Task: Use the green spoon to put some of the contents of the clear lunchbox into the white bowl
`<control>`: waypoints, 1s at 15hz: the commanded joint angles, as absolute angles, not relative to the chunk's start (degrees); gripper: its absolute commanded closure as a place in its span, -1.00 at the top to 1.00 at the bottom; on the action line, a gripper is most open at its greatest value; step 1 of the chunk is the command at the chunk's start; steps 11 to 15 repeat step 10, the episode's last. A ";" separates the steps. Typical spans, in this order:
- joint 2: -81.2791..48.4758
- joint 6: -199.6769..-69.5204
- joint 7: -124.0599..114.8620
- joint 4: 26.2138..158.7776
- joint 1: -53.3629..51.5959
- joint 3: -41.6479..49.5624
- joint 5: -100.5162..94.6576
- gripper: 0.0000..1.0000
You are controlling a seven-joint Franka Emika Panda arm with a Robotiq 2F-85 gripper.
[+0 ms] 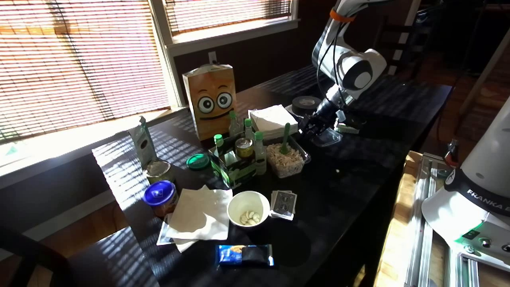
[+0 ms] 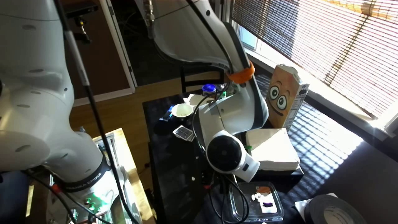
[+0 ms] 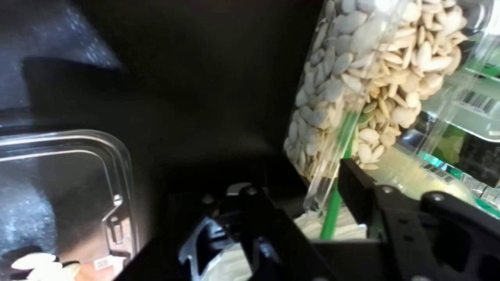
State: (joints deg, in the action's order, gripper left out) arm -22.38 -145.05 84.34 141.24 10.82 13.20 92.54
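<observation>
The clear lunchbox [image 1: 286, 169] holds pale seeds and fills the upper right of the wrist view [image 3: 321, 191]. The green spoon [image 1: 286, 135] stands in it, its head in the seeds and its handle up; the handle [image 3: 331, 214] crosses the wrist view between the fingers, close to the right one. My gripper [image 1: 307, 126] is open and empty beside the lunchbox; its fingers [image 3: 299, 175] are spread in the wrist view. The white bowl [image 1: 238, 202], also in an exterior view [image 2: 182, 109], has several seeds inside. The arm hides the lunchbox in an exterior view.
A flat clear container [image 1: 328, 138] lies below the gripper, also in the wrist view [image 3: 117, 150]. A napkin stack [image 1: 273, 119] and black tape roll [image 1: 306, 105] stand behind. A bottle carrier [image 1: 235, 177] touches or nearly touches the lunchbox. Cards [image 1: 283, 204] lie beside the bowl.
</observation>
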 commanded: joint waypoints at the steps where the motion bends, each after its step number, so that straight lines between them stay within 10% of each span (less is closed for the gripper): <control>1: -20.91 -147.12 84.00 141.82 11.04 14.51 94.51 0.68; 4: -18.30 -148.37 84.90 143.21 11.29 15.74 95.58 1.00; 15: -16.99 -146.39 84.13 143.25 12.05 16.50 93.95 1.00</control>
